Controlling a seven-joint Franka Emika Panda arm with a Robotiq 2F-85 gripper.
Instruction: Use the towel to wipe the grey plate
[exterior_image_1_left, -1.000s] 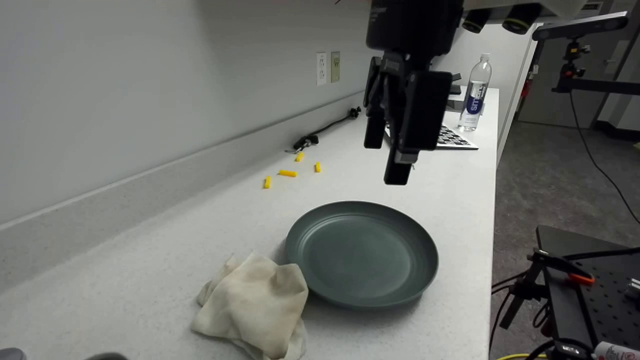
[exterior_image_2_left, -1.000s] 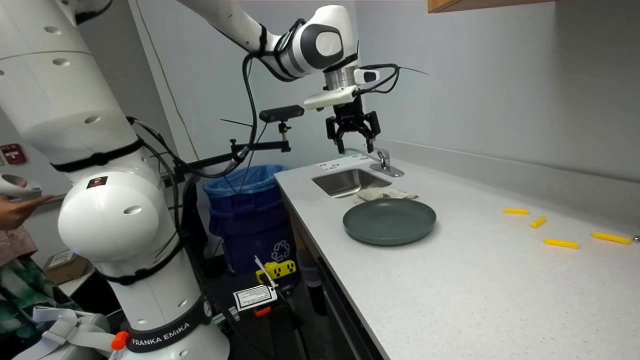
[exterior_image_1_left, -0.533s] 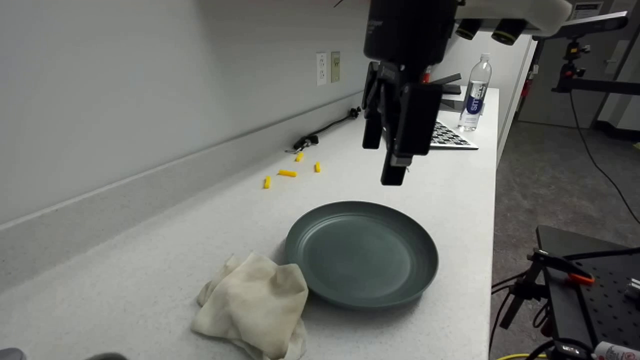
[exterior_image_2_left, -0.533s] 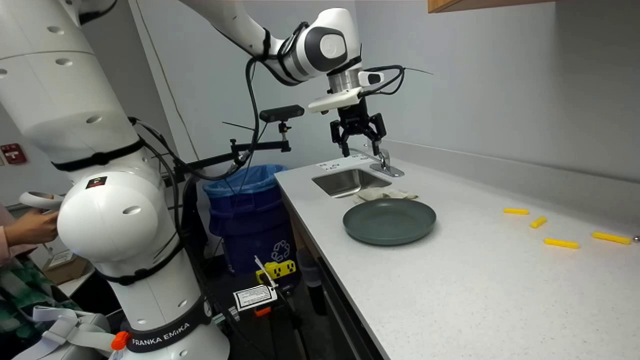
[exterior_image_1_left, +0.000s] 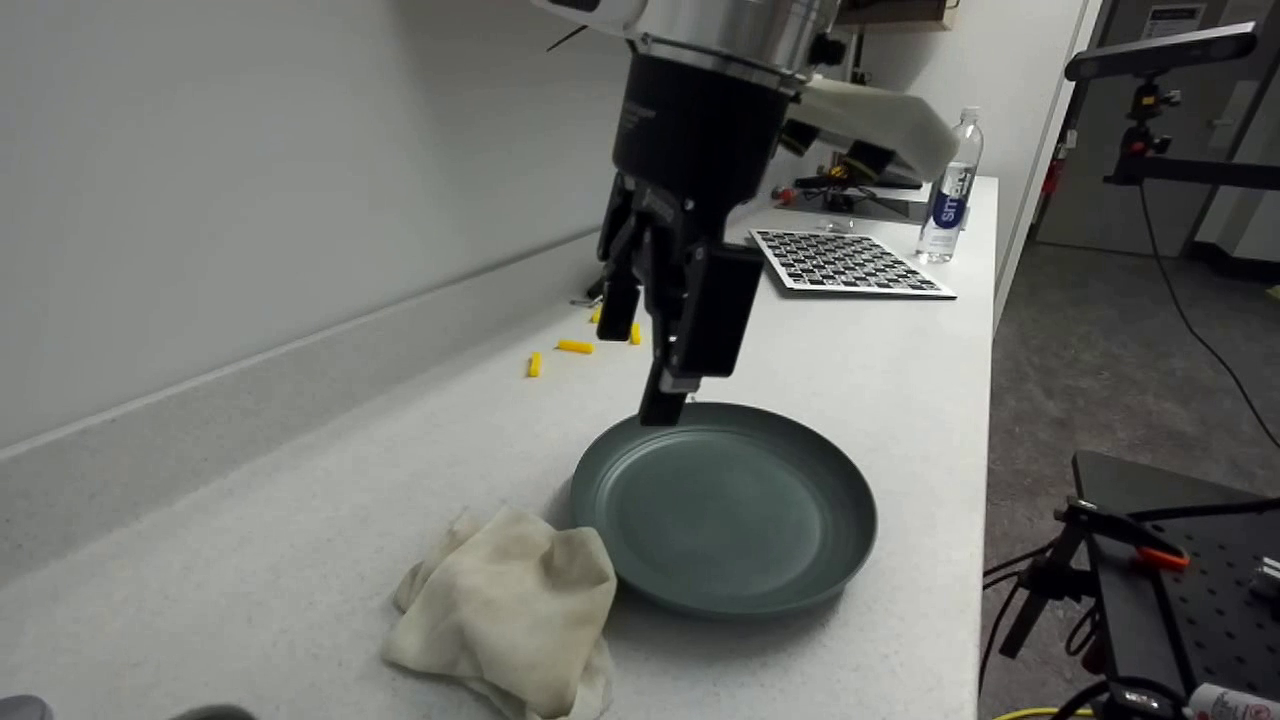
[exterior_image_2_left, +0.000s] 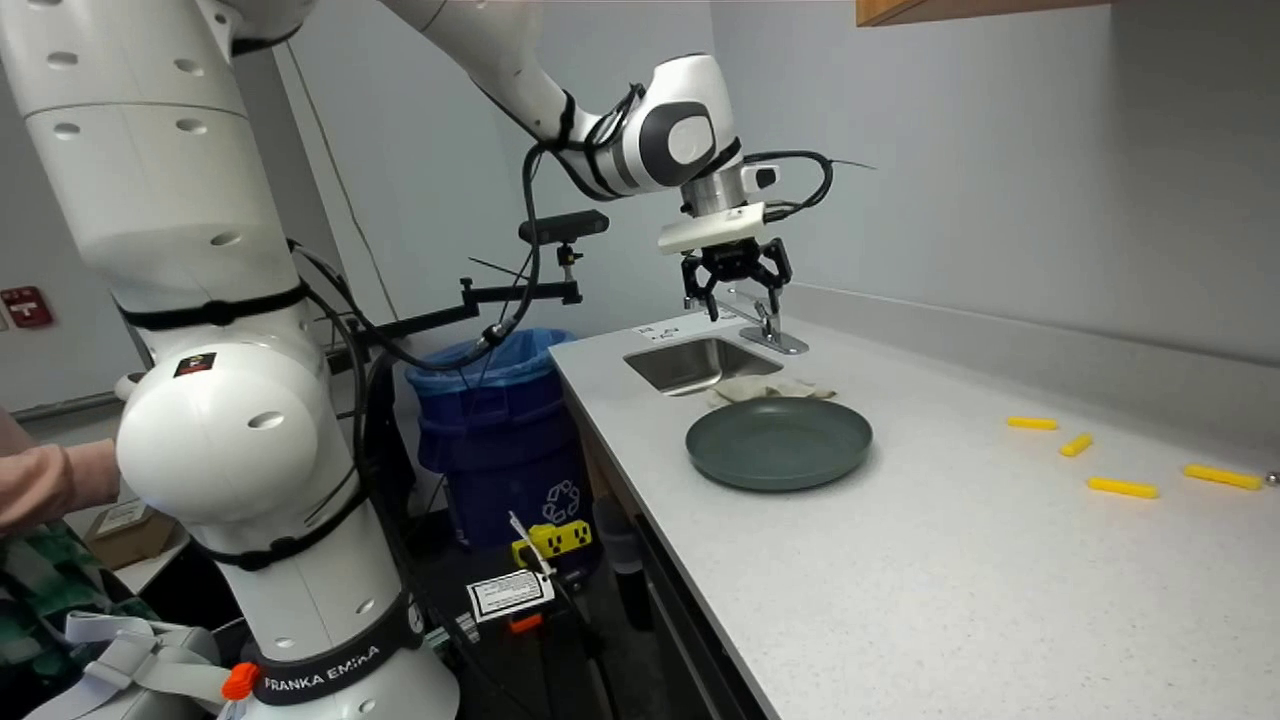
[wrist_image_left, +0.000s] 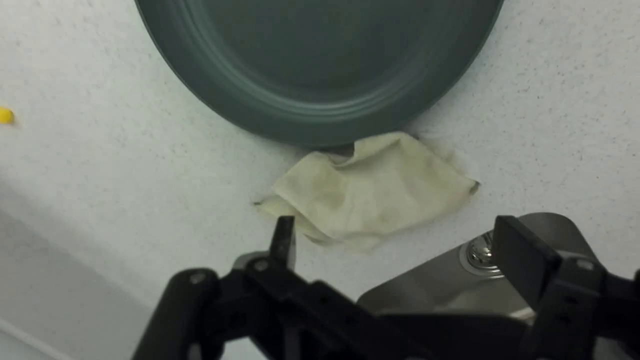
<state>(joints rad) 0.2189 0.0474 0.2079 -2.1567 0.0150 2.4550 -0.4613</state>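
Tool (exterior_image_2_left: 743, 308) hung in air over bench (exterior_image_1_left: 900, 400), jaws spread wide, released. Towel (exterior_image_1_left: 510, 600) lay crumpled on bench between grey plate (exterior_image_1_left: 725, 510) and sink (exterior_image_2_left: 690, 366), just beside plate's rim; contact unclear. Four yellow sticks (exterior_image_2_left: 1122, 487) lay apart from plate.

a speckled countertop (exterior_image_2_left: 950, 590) carries the grey plate (exterior_image_1_left: 722, 510), the towel (exterior_image_1_left: 515, 605), four yellow sticks (exterior_image_2_left: 1122, 487), a checkered board (exterior_image_1_left: 848, 264), a bottle (exterior_image_1_left: 948, 205)
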